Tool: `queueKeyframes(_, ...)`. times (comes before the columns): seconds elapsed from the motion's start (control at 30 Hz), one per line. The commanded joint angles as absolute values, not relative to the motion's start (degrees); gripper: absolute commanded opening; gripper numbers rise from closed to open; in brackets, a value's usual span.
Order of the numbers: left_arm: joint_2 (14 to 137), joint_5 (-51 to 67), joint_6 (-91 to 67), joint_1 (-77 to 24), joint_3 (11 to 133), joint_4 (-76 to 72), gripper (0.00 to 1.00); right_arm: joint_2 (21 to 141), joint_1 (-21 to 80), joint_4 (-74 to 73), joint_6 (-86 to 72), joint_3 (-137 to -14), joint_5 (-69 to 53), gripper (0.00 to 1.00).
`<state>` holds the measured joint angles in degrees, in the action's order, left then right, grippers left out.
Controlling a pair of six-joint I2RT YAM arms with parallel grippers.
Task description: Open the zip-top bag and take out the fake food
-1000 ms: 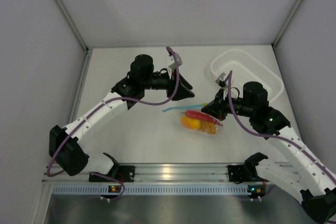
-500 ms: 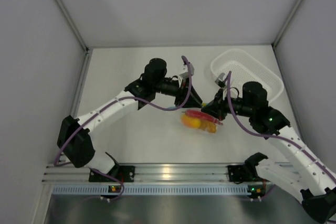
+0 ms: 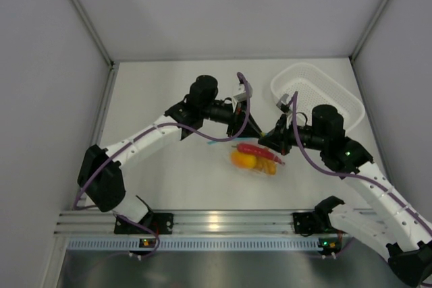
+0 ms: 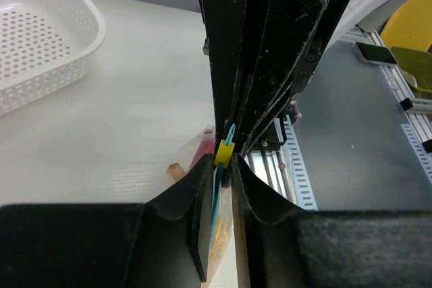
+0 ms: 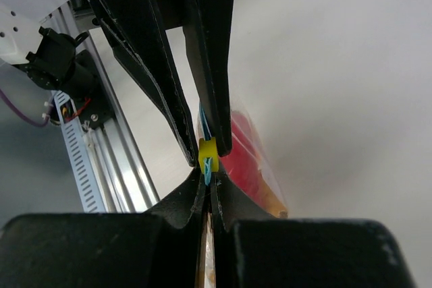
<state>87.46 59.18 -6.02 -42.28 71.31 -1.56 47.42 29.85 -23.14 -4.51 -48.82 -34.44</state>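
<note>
Left tool [image 4: 226, 166] swung in over the clear crinkly zip-top bag [image 3: 255, 161], can't tell if it's gripping yet. Right tool [image 5: 208, 181] is clenched on the blue zip strip [image 4: 215, 200], so pull apart slowly.

1. Plain grey walls [image 3: 223, 5] stand on three sides.
2. The table [image 3: 169, 180] is white and flat.
3. A shiny metal rail [image 3: 223, 220] runs along its near edge.
4. A yellow shape [image 4: 408, 28], maybe a chair, sits beyond.

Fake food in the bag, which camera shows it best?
The top view: the fake food lies in plain sight inside the clear bag, a red chili over orange pieces. The left wrist view catches only a red sliver behind the fingers; the right wrist view shows a red and orange edge.
</note>
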Motion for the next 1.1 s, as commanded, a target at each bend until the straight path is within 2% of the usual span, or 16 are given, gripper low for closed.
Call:
queueKeyframes(0.0, 87.45, 61.35, -5.71, -42.63, 74.18, -6.42, 0.21, 47.90, 30.59, -19.25, -4.22, -50.27, -36.21, 0.00)
queueKeyframes(0.13, 87.45, 61.52, -5.80, -42.54, 74.62, -6.50, 0.17, 47.99, 30.67, -18.72, -4.22, -49.92, -36.30, 0.00)
queueKeyframes(0.4, 87.89, 61.79, -6.15, -42.71, 74.88, -6.50, 0.00, 48.16, 30.67, -18.46, -4.39, -49.92, -36.12, 0.00)
queueKeyframes(0.77, 89.82, 66.70, -3.69, -41.75, 73.92, -6.50, 0.00, 45.27, 30.59, -18.63, -5.19, -49.83, -33.31, 0.00)
queueKeyframes(1.07, 85.78, 65.74, -0.53, -39.73, 69.61, -6.59, 0.00, 40.96, 30.50, -18.90, -5.80, -49.48, -27.60, 0.00)
